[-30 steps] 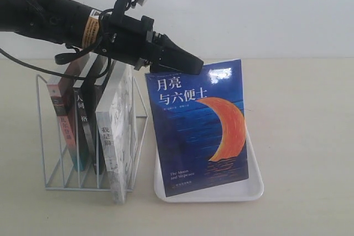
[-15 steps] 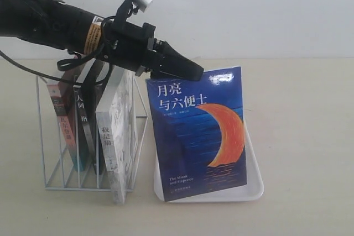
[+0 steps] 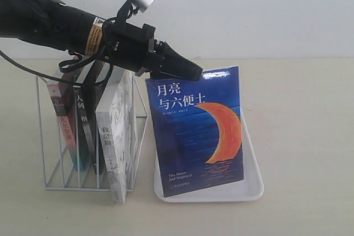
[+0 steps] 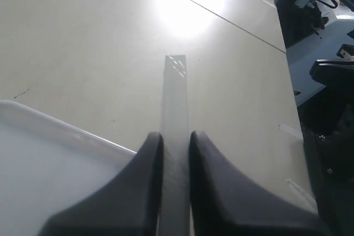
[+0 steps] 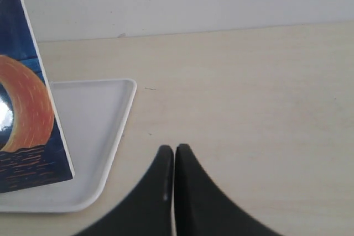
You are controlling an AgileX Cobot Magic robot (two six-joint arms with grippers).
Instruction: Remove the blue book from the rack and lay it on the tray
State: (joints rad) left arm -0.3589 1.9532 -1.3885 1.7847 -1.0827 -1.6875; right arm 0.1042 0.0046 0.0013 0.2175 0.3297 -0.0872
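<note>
Clamps top edge of the blue book (image 3: 196, 131) in the left gripper (image 3: 196, 73), near-upright over the tray (image 3: 251, 192); holds right gripper (image 5: 174, 150) closed, empty

The blue book (image 3: 196, 131) has a glossy paper cover, catching a white glare along the edge pinched in the left gripper (image 3: 192, 72), whose fingers (image 4: 138, 192) look like smooth, matt black plastic. Below the gripper, the tray (image 3: 253, 183) is smooth white plastic with a soft sheen. Behind the gripper, the rack (image 3: 42, 131) is thin white-coated wire. The table (image 3: 310, 136) looks pale, smooth and mostly matt, shining under the light ahead of the fingertips
</note>
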